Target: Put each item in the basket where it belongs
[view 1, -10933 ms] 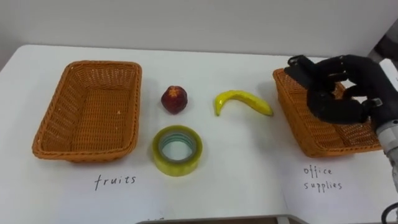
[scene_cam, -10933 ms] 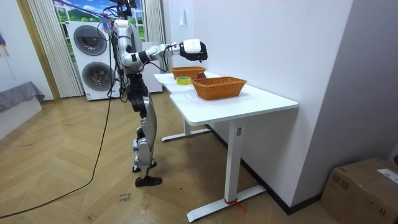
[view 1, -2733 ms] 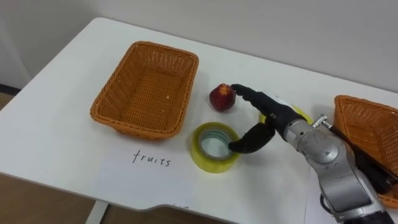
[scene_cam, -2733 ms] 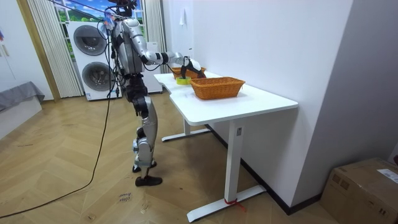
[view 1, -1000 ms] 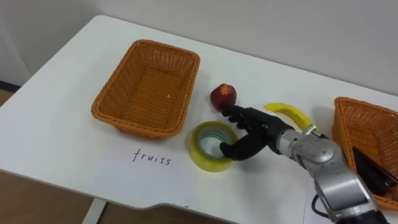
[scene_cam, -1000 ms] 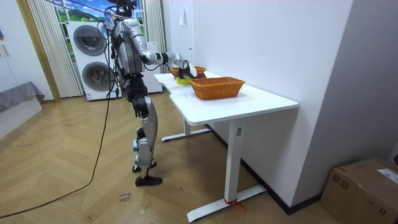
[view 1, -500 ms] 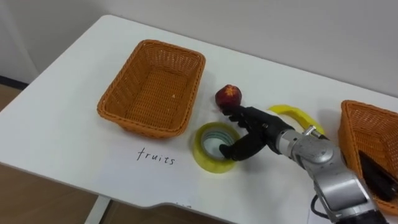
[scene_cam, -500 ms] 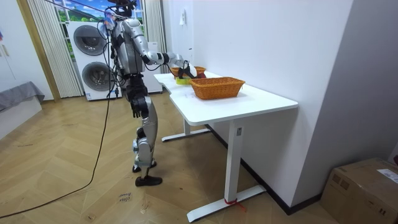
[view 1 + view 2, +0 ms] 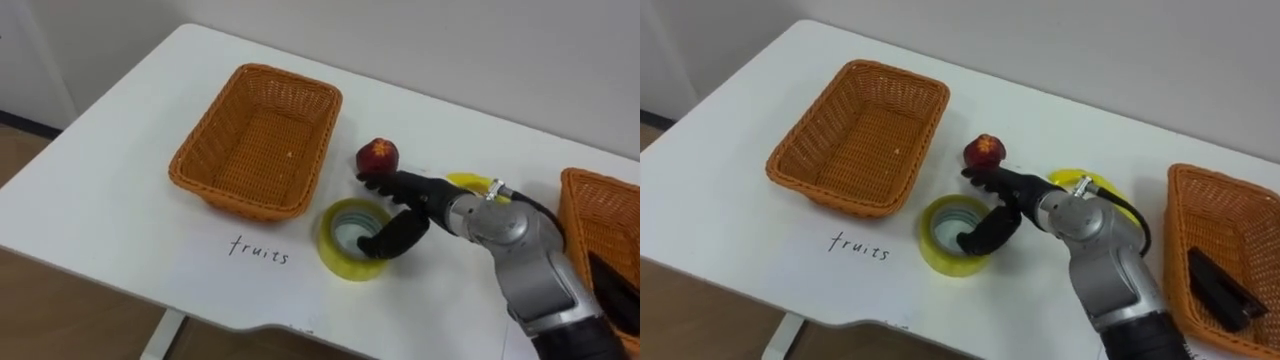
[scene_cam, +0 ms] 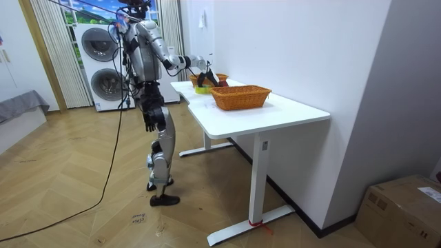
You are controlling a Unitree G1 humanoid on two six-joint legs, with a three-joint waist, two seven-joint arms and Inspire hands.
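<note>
Wickerwork comes first on the white table point(image 9: 110, 190): at the left we see an orange rectangular woven basket point(image 9: 262, 140), with a handwritten paper label point(image 9: 259, 250) at its six o'clock. At the basket's five o'clock, just beside its near corner, a yellow roll of wide tape point(image 9: 340, 262) lies flat. A small red apple point(image 9: 378, 155) sits at the roll's twelve o'clock, near it but apart.

The right hand point(image 9: 415, 203) reaches in from three o'clock over the roll's right side. Its thumb dips into the roll's hole. Its fingers point(image 9: 390, 183) stretch out straight above the far rim towards the apple, tips just beside the fruit. We judge the hand spread rather than clamped, and the roll rests on the table.

A yellow banana point(image 9: 468, 181) lies at the apple's four o'clock, partly behind the wrist. Furthest right stands a second orange woven basket point(image 9: 1185, 225) with a flat black object point(image 9: 1223, 281) inside.

In the room view the robot stands upright at the table's long side. The left hand point(image 10: 147, 122) hangs by its hip, fully open.
</note>
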